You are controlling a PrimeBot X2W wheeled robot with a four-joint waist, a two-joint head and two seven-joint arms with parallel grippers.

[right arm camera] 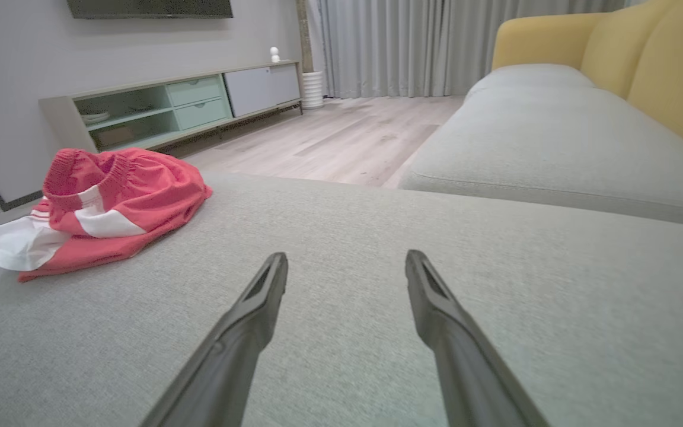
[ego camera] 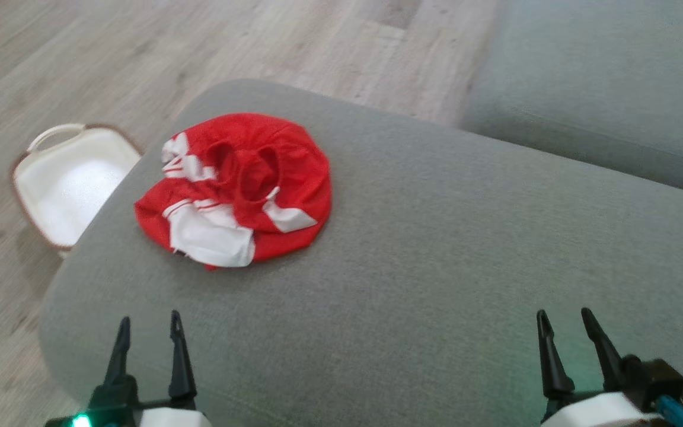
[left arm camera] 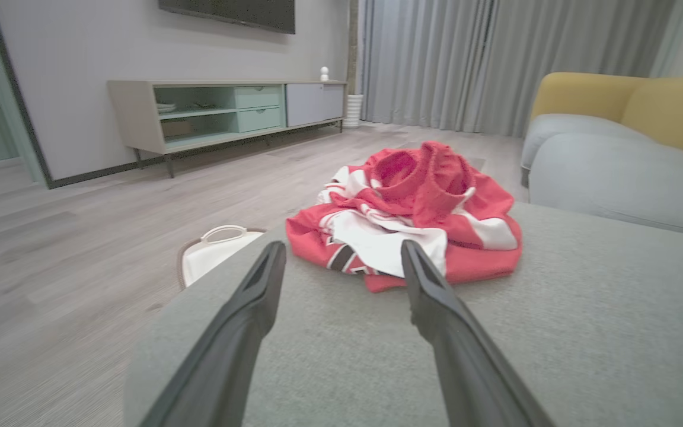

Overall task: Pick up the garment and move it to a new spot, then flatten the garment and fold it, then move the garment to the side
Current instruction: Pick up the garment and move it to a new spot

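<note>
My left hand [ego camera: 149, 317] hovers low over the near left end of the ottoman [ego camera: 436, 267]. Its two dark fingers [ego camera: 180, 367] point forward across the grey cushion, spread as wide as they go, with nothing between them. My right hand [ego camera: 564, 312] hangs the same way over the ottoman's near right end, leaning a little to the left. It is wide open too and holds nothing. Neither hand touches cloth.

The garment [ego camera: 246, 184] lies on the ottoman's far left part, close to its left edge. It is straight ahead of my left hand and well apart from my right. It is a crumpled heap, roughly round from above, of red fabric with white panels and thin white stripes. A gathered elastic waistband stands up in the middle of the heap, bent into two loops. A white panel sticks out on the near side. In the left wrist view a dark-edged marking shows at the near fold, too creased for me to read.

A white basket [ego camera: 74, 178] with a brown rim stands on the floor just beside the ottoman's left edge, partly hidden by it. A grey sofa [ego camera: 602, 77] sits beyond the ottoman's far right side.
</note>
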